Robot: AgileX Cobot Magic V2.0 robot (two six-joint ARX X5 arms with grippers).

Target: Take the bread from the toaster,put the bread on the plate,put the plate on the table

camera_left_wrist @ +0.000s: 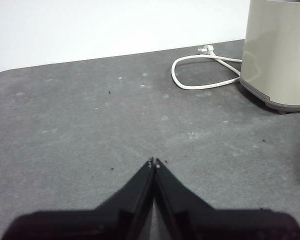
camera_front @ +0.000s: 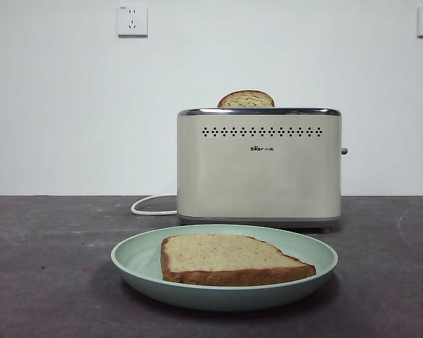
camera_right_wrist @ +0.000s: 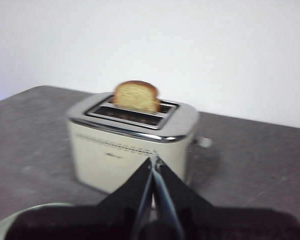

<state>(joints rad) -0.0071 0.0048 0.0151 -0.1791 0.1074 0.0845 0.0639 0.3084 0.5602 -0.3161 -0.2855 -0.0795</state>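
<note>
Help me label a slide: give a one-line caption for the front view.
A slice of bread lies on the mint plate before the toaster, another slice poking from its slot.

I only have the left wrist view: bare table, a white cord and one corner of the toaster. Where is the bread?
Observer: One flat slice, the bread, lies on the plate, which sits on the table in front of the toaster.
Operator: Is anything left in the toaster?
Observer: Yes, a second slice with a domed top stands in one slot.
Operator: Where is the right gripper?
Observer: The right gripper faces the toaster with its fingers together, holding nothing; the plate's rim shows beside it.
</note>
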